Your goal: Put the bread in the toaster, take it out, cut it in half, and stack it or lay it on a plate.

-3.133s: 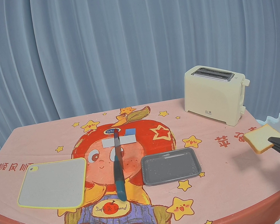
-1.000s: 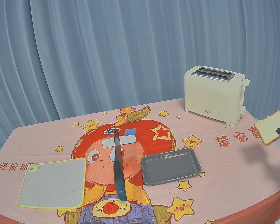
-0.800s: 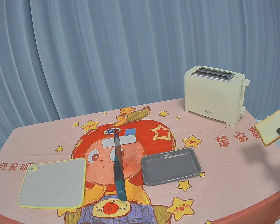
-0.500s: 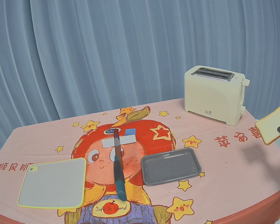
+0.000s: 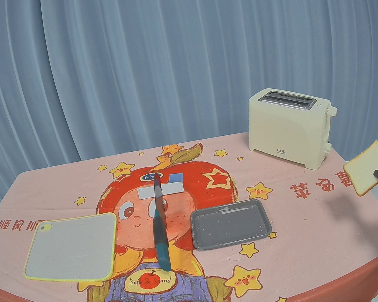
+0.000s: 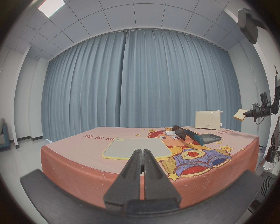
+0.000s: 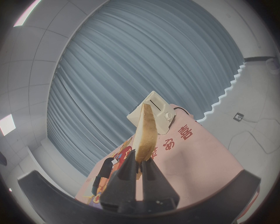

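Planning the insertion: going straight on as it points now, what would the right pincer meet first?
Probably the toaster, its knob end, with the held bread slice leading; depth is unclear.

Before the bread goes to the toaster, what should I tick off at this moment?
1. Bread gripped by right end effector: ok, pinched at one edge.
2. Toaster slots empty: ok, going by the head view.
3. Bread above a slot: not ok, it is held off the right edge of the table, beside the toaster.
4. Bread edge lined up with a slot: cannot tell.
5. Left end effector out of the way: ok, shut and low in front of the table's near left edge.
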Robot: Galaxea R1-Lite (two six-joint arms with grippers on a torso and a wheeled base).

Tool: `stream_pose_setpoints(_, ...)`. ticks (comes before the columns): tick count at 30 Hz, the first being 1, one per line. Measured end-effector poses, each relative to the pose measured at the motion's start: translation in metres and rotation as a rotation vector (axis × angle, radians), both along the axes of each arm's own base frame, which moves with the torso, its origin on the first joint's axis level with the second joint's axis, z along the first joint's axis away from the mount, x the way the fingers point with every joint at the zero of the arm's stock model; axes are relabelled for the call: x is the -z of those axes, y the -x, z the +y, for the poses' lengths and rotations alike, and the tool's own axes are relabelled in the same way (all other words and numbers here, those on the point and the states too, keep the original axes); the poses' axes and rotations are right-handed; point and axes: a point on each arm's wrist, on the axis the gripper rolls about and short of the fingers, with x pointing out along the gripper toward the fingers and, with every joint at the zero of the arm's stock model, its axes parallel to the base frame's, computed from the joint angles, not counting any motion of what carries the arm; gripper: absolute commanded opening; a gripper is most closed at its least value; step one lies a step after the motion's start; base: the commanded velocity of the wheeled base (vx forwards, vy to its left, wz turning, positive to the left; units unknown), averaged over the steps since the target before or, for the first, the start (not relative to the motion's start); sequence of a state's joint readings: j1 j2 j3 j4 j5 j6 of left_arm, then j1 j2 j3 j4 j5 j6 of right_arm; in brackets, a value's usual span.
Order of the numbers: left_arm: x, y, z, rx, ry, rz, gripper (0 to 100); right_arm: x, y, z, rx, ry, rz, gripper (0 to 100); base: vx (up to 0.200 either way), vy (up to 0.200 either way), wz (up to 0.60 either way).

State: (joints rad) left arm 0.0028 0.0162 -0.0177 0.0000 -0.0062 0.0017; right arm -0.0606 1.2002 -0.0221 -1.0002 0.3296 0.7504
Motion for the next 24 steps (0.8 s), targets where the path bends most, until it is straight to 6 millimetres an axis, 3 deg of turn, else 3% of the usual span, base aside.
stream_pose_setpoints(24, 0.0, 0.0, 0.0, 0.0, 0.0, 0.0, 0, 0.0002, -0.0016, 0.0004, -0.059, 0.281, -0.075, 0, 0.0, 0.0, 0.0)
